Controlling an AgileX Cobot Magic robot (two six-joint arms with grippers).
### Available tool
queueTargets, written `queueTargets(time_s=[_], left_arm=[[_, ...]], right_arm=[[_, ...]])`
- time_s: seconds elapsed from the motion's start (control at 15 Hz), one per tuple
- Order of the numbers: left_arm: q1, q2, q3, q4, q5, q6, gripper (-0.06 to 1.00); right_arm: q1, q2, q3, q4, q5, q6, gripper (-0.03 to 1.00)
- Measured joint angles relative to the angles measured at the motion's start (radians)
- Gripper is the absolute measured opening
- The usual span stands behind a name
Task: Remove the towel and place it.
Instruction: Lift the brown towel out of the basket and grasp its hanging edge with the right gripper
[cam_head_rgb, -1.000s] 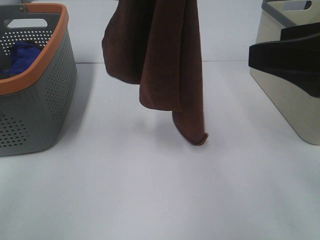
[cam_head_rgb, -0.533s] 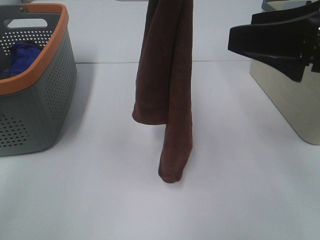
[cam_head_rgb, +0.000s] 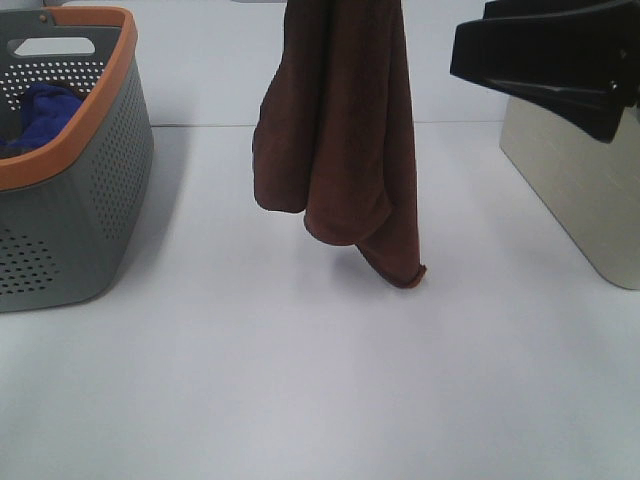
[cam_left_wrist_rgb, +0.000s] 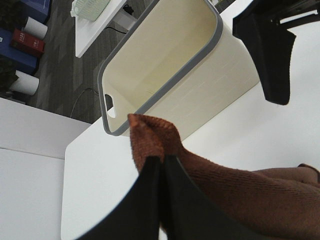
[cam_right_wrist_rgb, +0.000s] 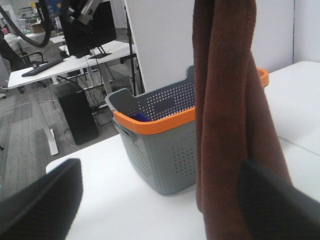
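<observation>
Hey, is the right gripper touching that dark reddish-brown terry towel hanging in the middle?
Apart. In the exterior high view, a strip of white backdrop shows between the open right gripper and the dark reddish-brown terry towel.

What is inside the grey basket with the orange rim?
A blue cloth lies inside the grey basket; only its upper part shows above the rim. The near wall covers the bottom of the basket, so I cannot tell whether anything else is in there.
</observation>
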Motion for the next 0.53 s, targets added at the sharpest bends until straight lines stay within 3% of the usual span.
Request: queueTargets(time_s=[0.13,0.27,0.4,0.53], left_arm=[[0.0,0.0,0.0,0.0,-0.019,0.0,0.0],[0.0,0.0,0.0,0.0,-0.019,0.0,0.0],[0.0,0.0,0.0,0.0,-0.019,0.0,0.0],[0.0,0.0,0.0,0.0,-0.019,0.0,0.0]], right_arm=[[0.051,0.08,0.0,0.0,0.004,-0.022,0.73],[0.14,0.149,0.0,0.002,-0.1,-0.097,0.72],[0.17,0.198,-0.005,0.001,-0.169,-0.142,0.72],[0.171,0.261,-0.027,0.003,-0.179,-0.159,0.72]])
